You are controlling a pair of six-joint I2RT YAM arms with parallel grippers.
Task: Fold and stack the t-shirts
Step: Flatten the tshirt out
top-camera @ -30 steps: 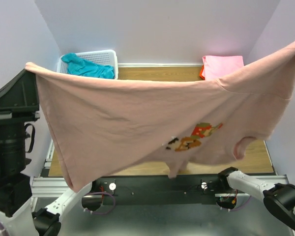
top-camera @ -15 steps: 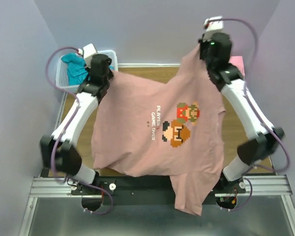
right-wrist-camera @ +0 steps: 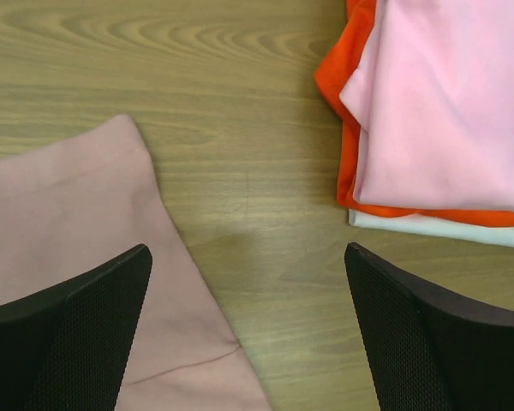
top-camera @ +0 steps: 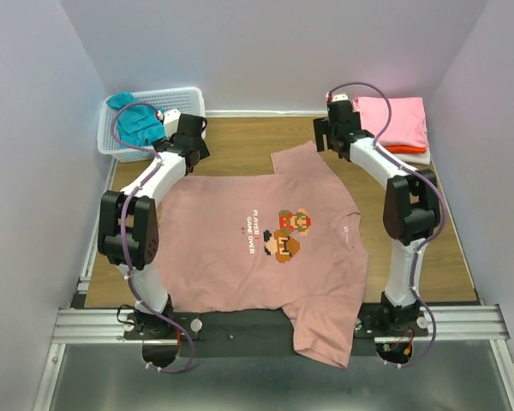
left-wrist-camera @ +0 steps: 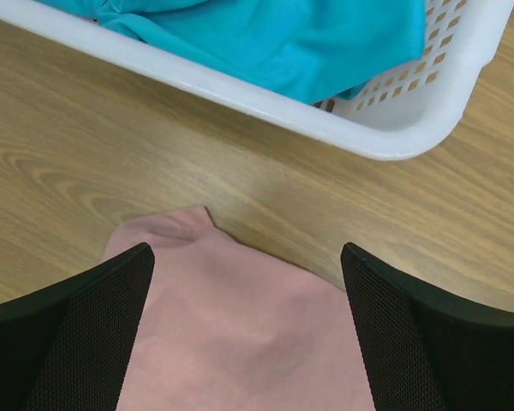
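The dusty-pink t-shirt (top-camera: 240,205) lies spread on the table, print side up, with one end (top-camera: 321,334) hanging over the near edge. My left gripper (top-camera: 191,137) stands open over its far left corner (left-wrist-camera: 231,317), with the fingers (left-wrist-camera: 77,342) above the cloth and clear of it. My right gripper (top-camera: 325,137) is open beside the far right corner (right-wrist-camera: 68,248), over bare wood. A teal t-shirt (top-camera: 137,120) lies in the basket. The folded stack has a bright pink t-shirt (top-camera: 394,120) on top, then orange (right-wrist-camera: 351,128), then white (right-wrist-camera: 437,227).
The white lattice basket (top-camera: 184,98) stands at the far left corner, its rim (left-wrist-camera: 240,86) just beyond my left gripper. The folded stack is at the far right, close to my right gripper. Purple walls close in the table on three sides.
Both grippers have opened and let go of the dusty-pink t-shirt. It was held up in the air and now lies flat on the table. Both arms have come down to the far edge.
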